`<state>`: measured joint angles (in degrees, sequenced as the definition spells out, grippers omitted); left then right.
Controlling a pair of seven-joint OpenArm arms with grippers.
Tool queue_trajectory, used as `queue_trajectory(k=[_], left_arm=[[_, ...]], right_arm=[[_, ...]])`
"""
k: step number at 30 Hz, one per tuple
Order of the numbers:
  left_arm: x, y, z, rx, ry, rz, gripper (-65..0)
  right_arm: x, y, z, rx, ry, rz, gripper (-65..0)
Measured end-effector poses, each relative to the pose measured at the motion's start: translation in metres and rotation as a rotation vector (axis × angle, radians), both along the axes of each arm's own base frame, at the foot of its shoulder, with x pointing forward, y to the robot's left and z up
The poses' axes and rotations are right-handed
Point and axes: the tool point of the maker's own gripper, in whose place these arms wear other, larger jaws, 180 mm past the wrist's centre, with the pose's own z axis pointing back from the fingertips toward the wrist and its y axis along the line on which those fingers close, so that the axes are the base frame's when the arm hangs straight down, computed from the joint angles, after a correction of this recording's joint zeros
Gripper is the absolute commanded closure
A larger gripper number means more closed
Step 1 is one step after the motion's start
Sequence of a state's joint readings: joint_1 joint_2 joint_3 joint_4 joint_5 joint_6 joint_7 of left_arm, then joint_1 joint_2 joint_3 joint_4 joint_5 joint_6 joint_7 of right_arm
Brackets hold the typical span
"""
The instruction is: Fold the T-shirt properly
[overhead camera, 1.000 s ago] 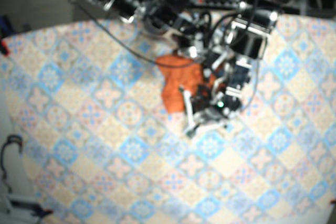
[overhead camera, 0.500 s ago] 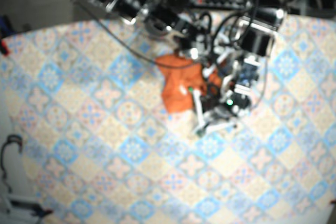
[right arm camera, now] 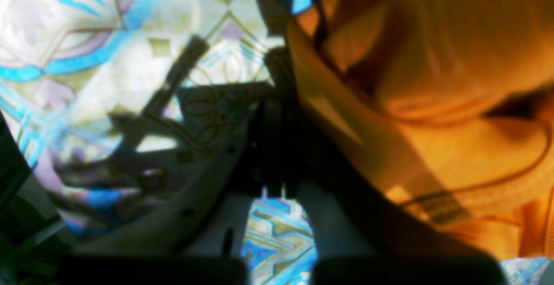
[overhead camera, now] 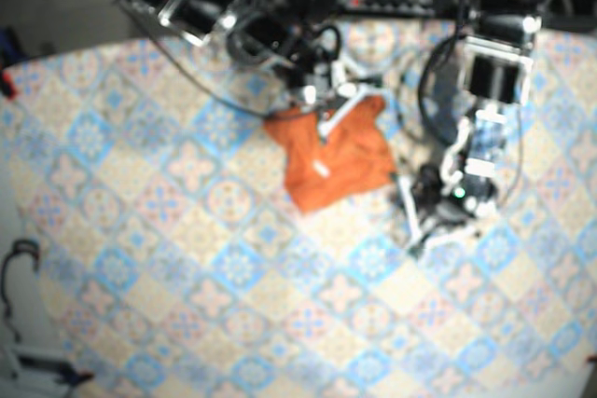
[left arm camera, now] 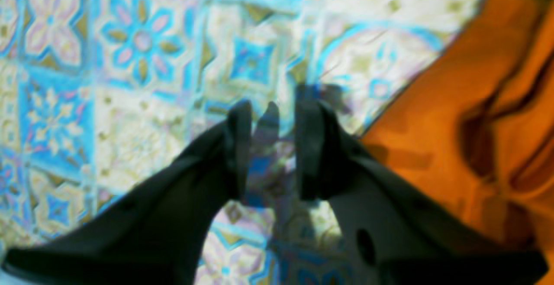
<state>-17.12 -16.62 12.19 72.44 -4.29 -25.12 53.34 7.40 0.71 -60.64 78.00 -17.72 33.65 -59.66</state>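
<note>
Left tool (left arm camera: 272, 116): fingers apart by a narrow gap, holding nothing, over bare surface (overhead camera: 187, 230) just beside the T-shirt (overhead camera: 336, 160).
Right tool (overhead camera: 334, 118): at the garment's far edge. Fingers look near together; whether cloth is pinched cannot be told.
T-shirt: orange, bunched, upper middle of surface, not lying flat.
Advice: likely spread it flat first. Take a hem or corner, one layer only, and draw outward low.
Obstruction: dark cable (overhead camera: 224, 95) running toward the garment; may snag.
</note>
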Motion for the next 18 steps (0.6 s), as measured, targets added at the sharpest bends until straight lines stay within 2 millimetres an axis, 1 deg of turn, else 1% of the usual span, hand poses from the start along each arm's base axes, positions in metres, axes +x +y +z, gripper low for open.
queue_trajectory(k=[2,4,6,9,11,14,16,18], left_arm=[[-0.002,-0.005,0.004,-0.01,-0.022,-0.018,-20.3],[-0.009,-0.01,0.006,-0.011,-0.024,-0.033,-20.6],[-0.016,-0.006,0.007,0.018,0.0,-0.034,-20.6],[-0.017,0.002,0.012,0.044,-0.005,-0.03,-20.7],[-0.02,0.004,0.009,0.049,0.002,-0.026,-20.7],[-0.029,-0.001,0.001,0.037,0.025,-0.035,-20.7],[-0.033,0.002,-0.002,0.052,0.041,-0.032,-20.7],[-0.032,0.002,-0.001,0.05,0.037,-0.031,-20.7]], right_arm=[[0.0,-0.004,-0.002,-0.012,-0.001,0.001,-0.2],[-0.002,-0.01,-0.003,-0.028,-0.003,-0.005,-0.2],[-0.005,-0.017,-0.006,-0.034,0.0,-0.014,-0.2],[-0.005,-0.025,-0.009,-0.019,0.001,-0.011,-0.2],[-0.008,-0.031,-0.011,-0.023,0.003,-0.021,-0.2],[-0.007,-0.038,-0.014,0.003,0.013,-0.048,-0.2],[-0.008,-0.045,-0.015,0.04,0.031,-0.102,-0.2],[-0.005,-0.051,-0.016,0.079,0.061,-0.15,-0.1]])
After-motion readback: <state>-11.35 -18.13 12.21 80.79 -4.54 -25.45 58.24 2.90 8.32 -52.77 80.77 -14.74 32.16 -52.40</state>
